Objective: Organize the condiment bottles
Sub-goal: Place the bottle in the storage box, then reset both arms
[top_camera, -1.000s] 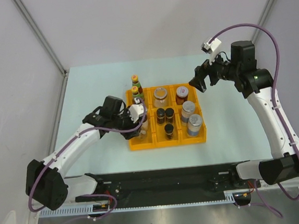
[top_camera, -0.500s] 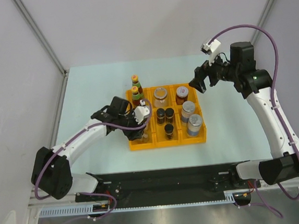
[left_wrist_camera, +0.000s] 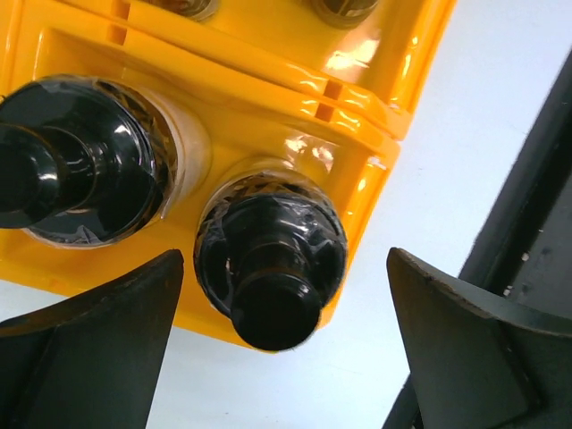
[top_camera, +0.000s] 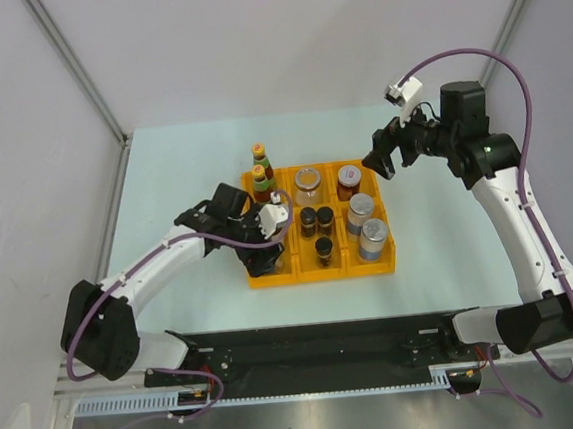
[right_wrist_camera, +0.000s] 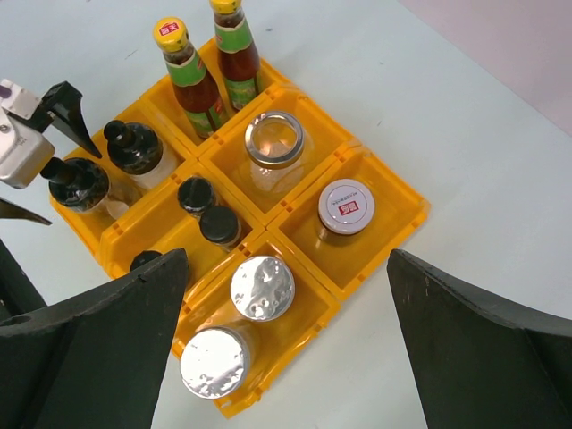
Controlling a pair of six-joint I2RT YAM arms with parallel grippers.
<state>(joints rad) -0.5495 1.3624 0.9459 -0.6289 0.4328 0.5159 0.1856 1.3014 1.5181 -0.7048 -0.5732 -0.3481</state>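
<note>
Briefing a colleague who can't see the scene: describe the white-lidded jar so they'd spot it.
Find the yellow-orange six-compartment plastic tray mid-table. In the overhead view, its top-right compartment holds one short dark jar, standing alone. Only this jar has a white lid with red print.

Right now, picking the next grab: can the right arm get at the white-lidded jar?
Probably yes: the right gripper hangs open near it, and the jar stands alone in its compartment with nothing over its lid.
</note>
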